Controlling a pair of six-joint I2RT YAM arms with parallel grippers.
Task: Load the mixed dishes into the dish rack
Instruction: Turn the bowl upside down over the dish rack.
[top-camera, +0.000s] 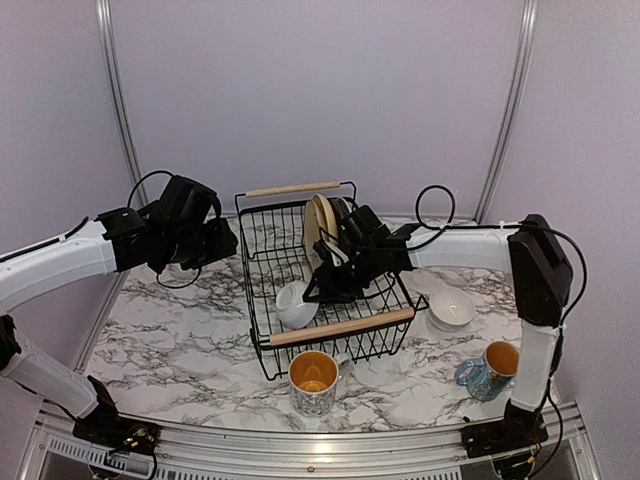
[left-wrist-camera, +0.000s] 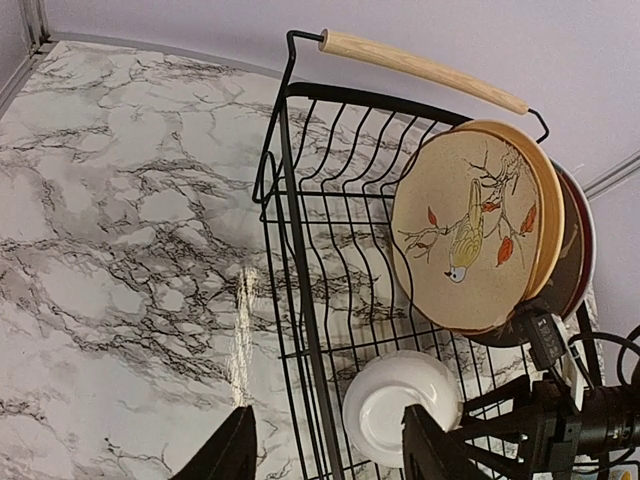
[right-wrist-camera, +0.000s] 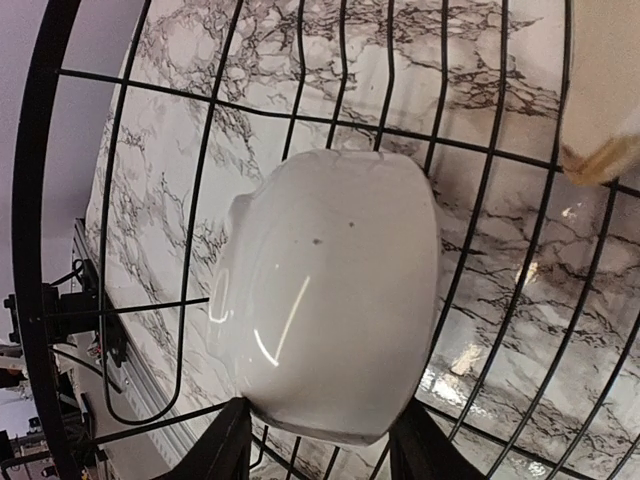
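The dish rack stands mid-table with a tan bird plate upright at its back and a dark plate behind that. A small white bowl lies tipped on the wires at the rack's front left. My right gripper reaches into the rack, open, one finger close on each side of that bowl. My left gripper hovers open and empty over the rack's left edge.
Another white bowl sits on the marble table right of the rack. An orange-lined mug stands just in front of the rack, and a second mug at the front right by the right arm's base.
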